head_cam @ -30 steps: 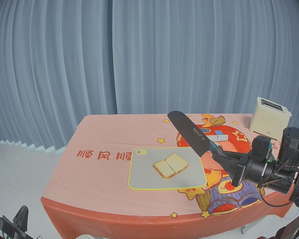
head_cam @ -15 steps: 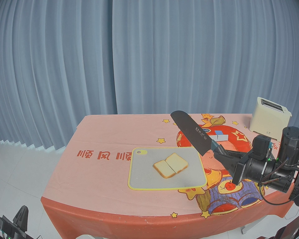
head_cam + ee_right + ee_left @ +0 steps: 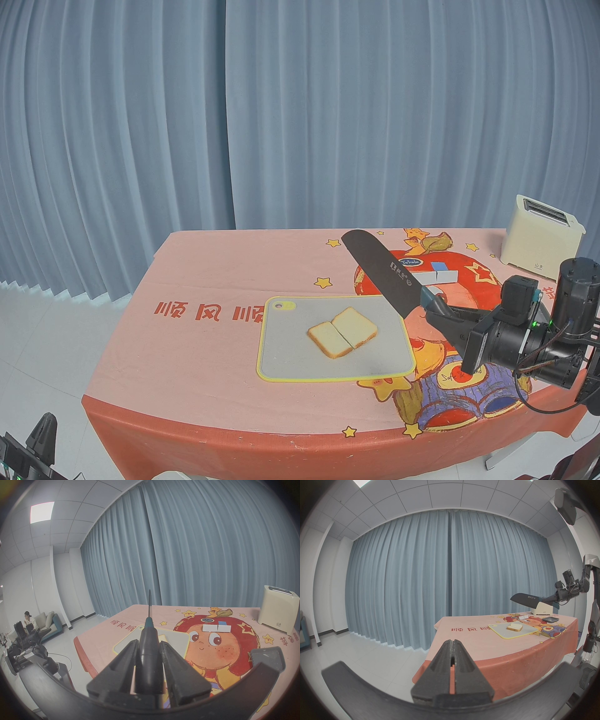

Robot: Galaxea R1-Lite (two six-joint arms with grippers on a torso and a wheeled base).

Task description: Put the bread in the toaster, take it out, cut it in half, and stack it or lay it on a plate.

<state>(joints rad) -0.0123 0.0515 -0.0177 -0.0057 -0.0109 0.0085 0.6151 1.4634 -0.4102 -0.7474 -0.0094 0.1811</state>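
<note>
Since a second ago your right gripper (image 3: 440, 307) has swung the black-bladed kitchen knife (image 3: 382, 267) a touch to the right and back, and it now sits slightly lower. Its fingers (image 3: 125, 664) are clamped on the knife's dark handle, one on each side, and the right wrist view shows the blade edge-on, pointing away from the wrist. You hold the knife in the air above the tabletop, tip aimed far and left. In the head view the blade crosses the far right corner of the grey cutting board with a yellow-green rim (image 3: 281, 356).

On that board the toasted bread slice (image 3: 342, 332) lies flat as two halves, side by side and touching along the cut, a little right of the board's middle. The board rests on the pink cartoon-printed tabletop (image 3: 206, 362).

At the far right edge the cream slot toaster (image 3: 540, 237) stands upright, well apart from the bread. Between toaster and board sit small white and blue blocks (image 3: 437, 275). A dark grey square dish (image 3: 267, 656) lies on the right part of the tabletop, nearer than the toaster.

Your left gripper (image 3: 452, 658) hangs low off the near left of the tabletop, well apart from it, fingers pressed together with nothing between them.
</note>
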